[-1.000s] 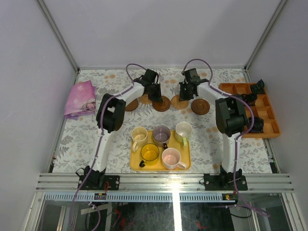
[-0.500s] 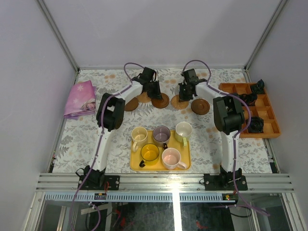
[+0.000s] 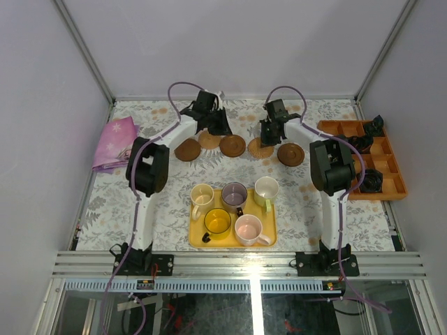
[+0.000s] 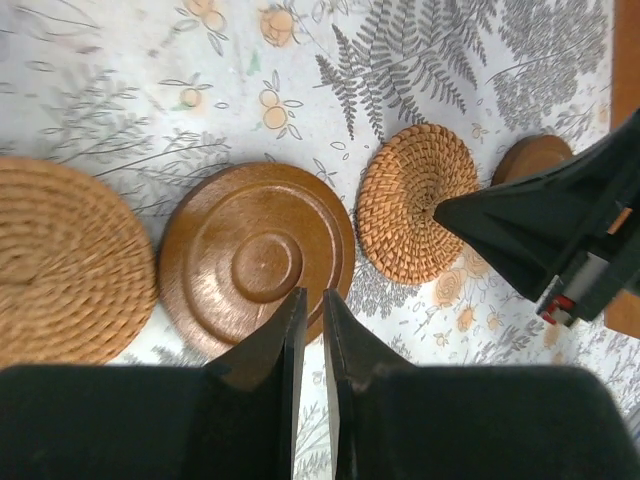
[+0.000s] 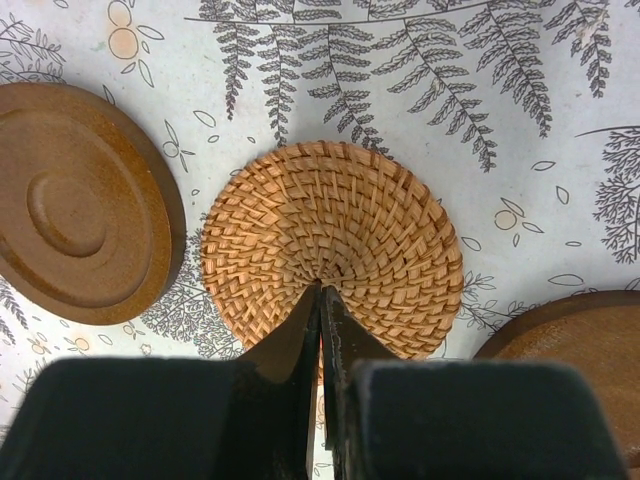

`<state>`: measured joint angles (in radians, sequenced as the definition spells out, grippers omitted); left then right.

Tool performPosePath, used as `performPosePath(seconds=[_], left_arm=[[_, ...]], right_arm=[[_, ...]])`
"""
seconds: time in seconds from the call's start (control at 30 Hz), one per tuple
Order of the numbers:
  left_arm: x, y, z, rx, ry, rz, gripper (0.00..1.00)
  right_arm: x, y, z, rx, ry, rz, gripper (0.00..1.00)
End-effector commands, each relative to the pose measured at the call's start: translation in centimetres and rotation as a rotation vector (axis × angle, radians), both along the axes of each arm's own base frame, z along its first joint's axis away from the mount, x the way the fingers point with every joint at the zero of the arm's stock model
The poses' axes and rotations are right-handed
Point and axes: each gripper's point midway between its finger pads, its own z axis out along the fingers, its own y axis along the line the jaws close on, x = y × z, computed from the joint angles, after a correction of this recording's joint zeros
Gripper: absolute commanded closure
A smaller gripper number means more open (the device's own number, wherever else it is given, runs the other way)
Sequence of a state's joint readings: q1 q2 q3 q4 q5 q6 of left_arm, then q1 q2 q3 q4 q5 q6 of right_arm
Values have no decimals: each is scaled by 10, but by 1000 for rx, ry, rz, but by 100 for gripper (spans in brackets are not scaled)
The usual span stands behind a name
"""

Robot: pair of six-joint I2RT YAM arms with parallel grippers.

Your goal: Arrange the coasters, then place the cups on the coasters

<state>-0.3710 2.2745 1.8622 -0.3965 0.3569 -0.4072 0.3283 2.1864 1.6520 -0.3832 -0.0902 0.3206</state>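
Five coasters lie in a row at the back: dark brown (image 3: 187, 149), tan (image 3: 209, 139), dark brown (image 3: 232, 146), woven tan (image 3: 260, 148), dark brown (image 3: 290, 154). My left gripper (image 4: 312, 300) hovers at the rim of the ringed dark coaster (image 4: 257, 258). Its jaws are shut to a thin slit with nothing between them. My right gripper (image 5: 322, 290) is shut, its tips on the centre of the woven coaster (image 5: 330, 235). Five cups stand on the yellow tray (image 3: 233, 242): cream (image 3: 202, 195), grey-purple (image 3: 234, 196), pale greenish white (image 3: 266, 190), yellow (image 3: 217, 221), pink (image 3: 248, 229).
An orange compartment tray (image 3: 392, 183) with small black objects stands at the right edge. A pink cloth (image 3: 116, 143) lies at the left. The right gripper's black body (image 4: 545, 225) shows close beside the coaster row in the left wrist view.
My left gripper has lifted off the middle dark coaster and drawn back and left, so that coaster and the tan one show more. The right arm has stayed put.
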Motion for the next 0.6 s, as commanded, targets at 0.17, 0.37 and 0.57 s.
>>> performPosePath(seconds=[0.17, 0.37, 0.57], left_arm=[[24, 105, 40, 76, -142, 247, 89], [5, 167, 6, 216, -42, 397, 93], [-13, 200, -20, 285, 39, 471, 95]], right_arm=[[14, 14, 69, 36, -142, 20, 97], [12, 21, 77, 46, -155, 32, 97], [9, 23, 84, 47, -169, 33, 97]])
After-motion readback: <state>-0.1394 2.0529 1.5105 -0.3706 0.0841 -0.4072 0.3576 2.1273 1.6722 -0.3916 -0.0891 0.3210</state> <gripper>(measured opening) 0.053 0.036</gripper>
